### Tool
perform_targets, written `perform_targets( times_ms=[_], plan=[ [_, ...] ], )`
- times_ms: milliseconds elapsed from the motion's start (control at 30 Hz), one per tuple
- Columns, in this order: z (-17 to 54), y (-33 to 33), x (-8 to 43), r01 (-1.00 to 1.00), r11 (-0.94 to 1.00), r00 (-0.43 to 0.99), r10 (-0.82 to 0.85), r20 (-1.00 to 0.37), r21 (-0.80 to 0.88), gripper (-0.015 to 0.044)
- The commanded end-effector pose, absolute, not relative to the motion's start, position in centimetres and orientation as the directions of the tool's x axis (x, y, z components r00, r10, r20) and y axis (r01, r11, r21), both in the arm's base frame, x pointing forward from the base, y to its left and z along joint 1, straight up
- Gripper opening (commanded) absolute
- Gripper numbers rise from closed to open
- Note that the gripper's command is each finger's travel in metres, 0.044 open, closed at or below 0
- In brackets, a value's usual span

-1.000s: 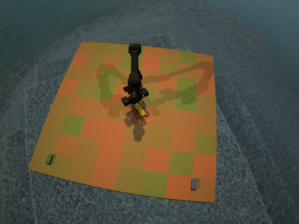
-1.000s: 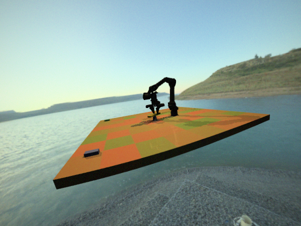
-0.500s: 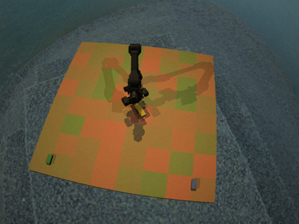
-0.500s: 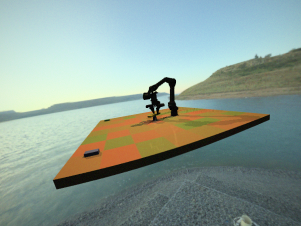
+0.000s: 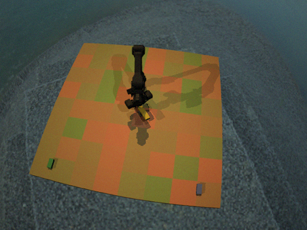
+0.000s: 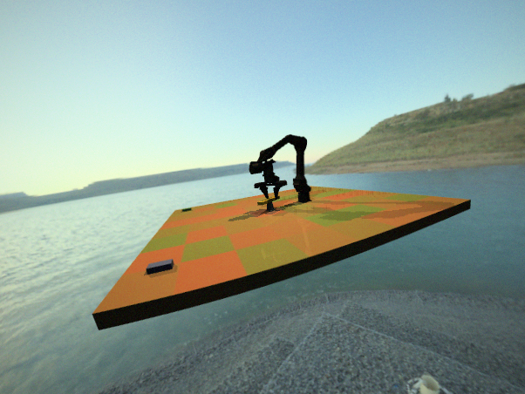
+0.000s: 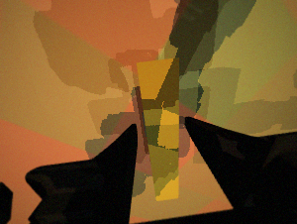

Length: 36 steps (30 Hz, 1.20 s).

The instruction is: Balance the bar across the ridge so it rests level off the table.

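Note:
The yellow bar (image 5: pixel 144 113) (image 6: pixel 262 202) (image 7: pixel 168 134) lies across the top of the dark ridge (image 6: pixel 270 207), which stands on the table. Its ends show clear of the table in the exterior view, and it looks about level, though a small tilt is hard to tell. My gripper (image 6: pixel 270 196) (image 7: pixel 160 122) is open, pointing down at the bar. In the wrist view one fingertip is on each side of the bar, with a gap on both sides. The ridge is mostly hidden under the bar in the wrist view.
A green block (image 5: pixel 50 163) (image 6: pixel 187 209) lies near one corner of the checkered table (image 5: pixel 105 148) (image 6: pixel 209 253). A grey-purple block (image 5: pixel 198 189) (image 6: pixel 160 266) lies near another corner. Both are far from my gripper. Arm shadows fall around the ridge.

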<state>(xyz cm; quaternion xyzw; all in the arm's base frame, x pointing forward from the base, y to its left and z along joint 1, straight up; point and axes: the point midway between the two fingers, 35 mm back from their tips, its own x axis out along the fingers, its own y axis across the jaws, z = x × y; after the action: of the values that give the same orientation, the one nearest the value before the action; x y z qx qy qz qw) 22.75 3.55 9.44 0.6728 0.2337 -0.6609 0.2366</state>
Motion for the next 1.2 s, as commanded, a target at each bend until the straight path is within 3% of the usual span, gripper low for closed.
perform_targets(
  times_ms=[0, 133, 267, 533, 1167],
  plan=[
    [9.4, 3.6, 22.7, 0.627, -0.779, 0.017, 0.003, -1.000, 0.009, 0.0342],
    [9.4, 3.6, 22.7, 0.627, -0.779, 0.017, 0.003, -1.000, 0.009, 0.0440],
    [10.3, 3.6, 22.9, 0.627, -0.779, 0.017, 0.003, -1.000, 0.009, 0.0440],
    [19.2, 3.5, 22.6, 0.627, -0.779, 0.017, 0.002, -1.000, 0.009, 0.0440],
    [19.4, 3.5, 22.6, 0.627, -0.779, 0.017, 0.002, -1.000, 0.009, 0.0440]
  ],
)
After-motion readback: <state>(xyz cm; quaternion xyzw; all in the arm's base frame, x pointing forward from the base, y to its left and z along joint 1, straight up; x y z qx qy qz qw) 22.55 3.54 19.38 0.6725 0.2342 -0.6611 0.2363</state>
